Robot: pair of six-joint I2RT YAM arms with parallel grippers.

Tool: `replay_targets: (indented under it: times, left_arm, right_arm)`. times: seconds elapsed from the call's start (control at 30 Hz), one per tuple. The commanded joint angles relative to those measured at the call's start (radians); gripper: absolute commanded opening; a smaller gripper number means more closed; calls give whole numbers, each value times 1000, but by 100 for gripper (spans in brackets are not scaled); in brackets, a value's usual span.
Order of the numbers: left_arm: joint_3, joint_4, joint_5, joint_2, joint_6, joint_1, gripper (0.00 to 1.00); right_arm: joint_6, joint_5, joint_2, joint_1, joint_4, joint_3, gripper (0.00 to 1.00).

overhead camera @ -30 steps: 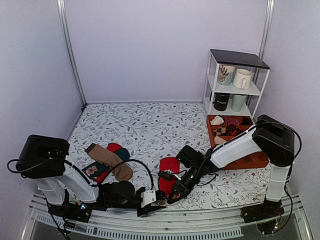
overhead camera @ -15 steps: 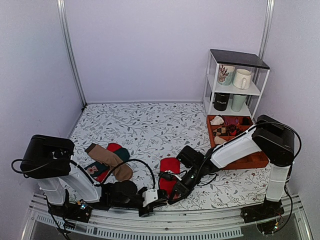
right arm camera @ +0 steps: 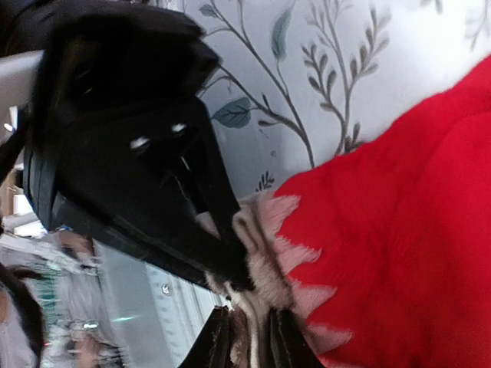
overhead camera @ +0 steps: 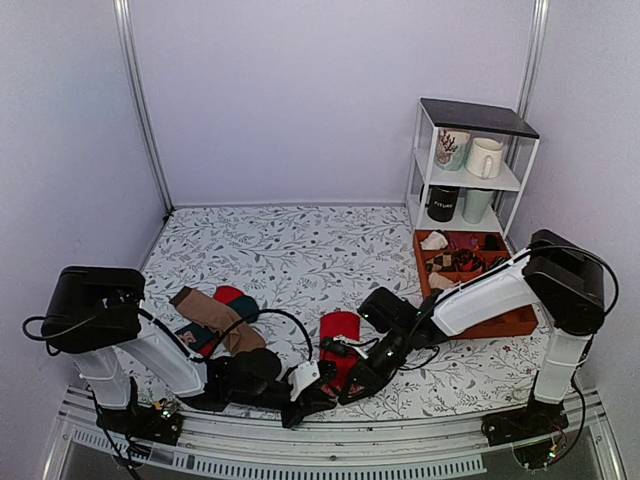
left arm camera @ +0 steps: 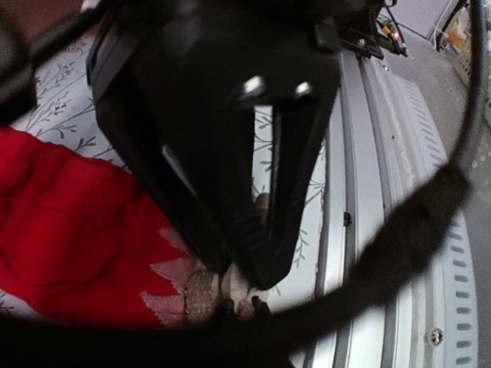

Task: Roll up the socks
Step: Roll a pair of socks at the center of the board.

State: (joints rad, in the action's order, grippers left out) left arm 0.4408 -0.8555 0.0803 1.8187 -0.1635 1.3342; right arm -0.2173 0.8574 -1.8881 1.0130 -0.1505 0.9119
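Since a second ago the left pincer (overhead camera: 326, 388) has closed and now meets the right pincer (overhead camera: 345, 388) at the near end of the socks (overhead camera: 338, 335).

From the right wrist, the right pincer's own two dark fingers (right arm camera: 216, 339) sit at the bottom of the view, drawn narrow with the beige end (right arm camera: 257, 257) of the socks bunched between them. The left pincer fills the left of that view as a black wedge, its tips pressed together on the same pale edge. From the left wrist the picture is mirrored: the right pincer's fingers come to a point on the beige end, with red knit spreading to the left and the metal rail of the near edge to the right. So both pincers are nearly closed and pinching the socks at that end.

The socks lie flat, close to the middle of the near edge, red body pointing toward the far edge. A brown sock (overhead camera: 215, 320) and a dark green sock (overhead camera: 243, 306) lie crossed toward the near left corner, well apart from the red pair. A white shelf (overhead camera: 512, 178) with mugs stands at the far right corner, with an orange tray (overhead camera: 500, 322) in front of it along the right edge.
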Motion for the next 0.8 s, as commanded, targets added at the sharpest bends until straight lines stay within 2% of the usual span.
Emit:
replay_targets:
  times: [0.0, 0.13, 0.23, 0.37, 0.47, 0.77]
  left_arm:
    - [-7, 300, 72, 37, -203, -51, 0]
    - [-1, 372, 141, 55, -280, -68, 0]
    - [-5, 383, 201, 72, -312, -82, 0]
    - [-13, 378, 233, 99, -332, -88, 0]
    - [-14, 370, 241, 107, -332, -90, 0]
    - [-21, 366, 247, 105, -321, -98, 0]
  right_arm:
    - [131, -239, 225, 1, 237, -131, 29]
    - [291, -335, 464, 36, 556, -376, 37]
    - [467, -422, 537, 97, 648, -477, 40]
    - [596, -594, 515, 224, 616, -485, 40]
    - [651, -661, 479, 284, 602, -478, 39]
    - [706, -772, 352, 337, 508, -404, 37]
